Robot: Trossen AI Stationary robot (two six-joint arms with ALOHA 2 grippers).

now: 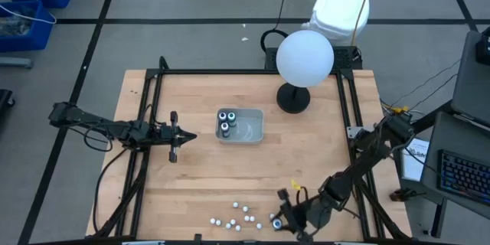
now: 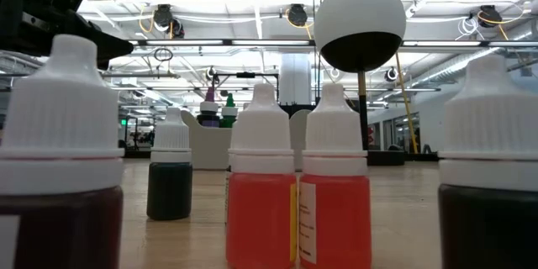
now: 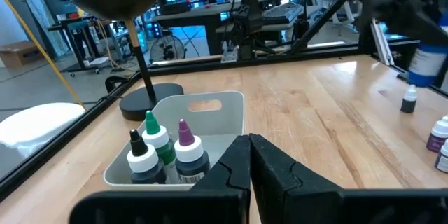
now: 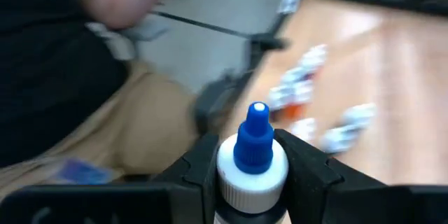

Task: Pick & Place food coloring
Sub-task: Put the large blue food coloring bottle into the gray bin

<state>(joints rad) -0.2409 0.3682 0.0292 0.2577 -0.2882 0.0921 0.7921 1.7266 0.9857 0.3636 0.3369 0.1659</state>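
Fingers of the right gripper [image 4: 250, 171] press against both sides of a food coloring bottle with a blue tip [image 4: 253, 155], its white collar held between them and the blue nozzle rising above the pads; this gripper [image 1: 277, 220] sits at the near edge of the table [image 1: 199, 168], just right of the scattered white-capped bottles [image 1: 236, 216]. Beyond its fingers the right wrist view shows more of those loose bottles [image 4: 301, 84] blurred on the wood, and a person in a dark top and tan trousers [image 4: 77, 63] off the table's edge.

The left gripper [image 1: 184, 137] has its fingers [image 3: 280, 171] pressed together on nothing, tips pointing at the grey tray [image 1: 256, 132], near it but apart. Just ahead of those fingertips, inside the tray [image 3: 210, 108], stand three dark bottles [image 3: 164, 155]: one with a green tip, one purple, one black. Behind the tray is the white globe on a black stand [image 1: 304, 57].

At table height, bottles crowd the low view: two red ones [image 2: 298, 193] side by side in the middle, a small dark green one [image 2: 171, 168] left of them, and darker ones at either edge
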